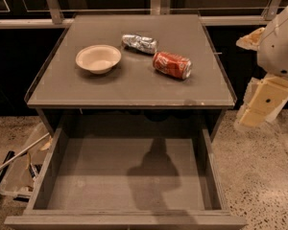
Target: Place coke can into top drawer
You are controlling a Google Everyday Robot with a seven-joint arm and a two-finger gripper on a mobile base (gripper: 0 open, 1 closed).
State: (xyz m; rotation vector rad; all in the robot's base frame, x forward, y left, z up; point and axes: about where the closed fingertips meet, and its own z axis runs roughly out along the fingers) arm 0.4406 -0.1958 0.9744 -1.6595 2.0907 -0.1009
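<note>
The coke can [172, 64], red with white lettering, lies on its side on the right part of the cabinet top [134, 87]. The top drawer [127, 176] is pulled wide open below the top, and nothing lies in it. My gripper [260, 103] hangs from the white arm [281, 37] at the right edge of the view. It is beside the cabinet, off to the right of the can and apart from it, and it holds nothing.
A crushed silver-grey can [139, 43] lies behind and to the left of the coke can. A cream bowl [98, 58] stands on the left of the top. A clear bin with tools [19, 169] sits on the floor to the left of the drawer. A railing runs behind the cabinet.
</note>
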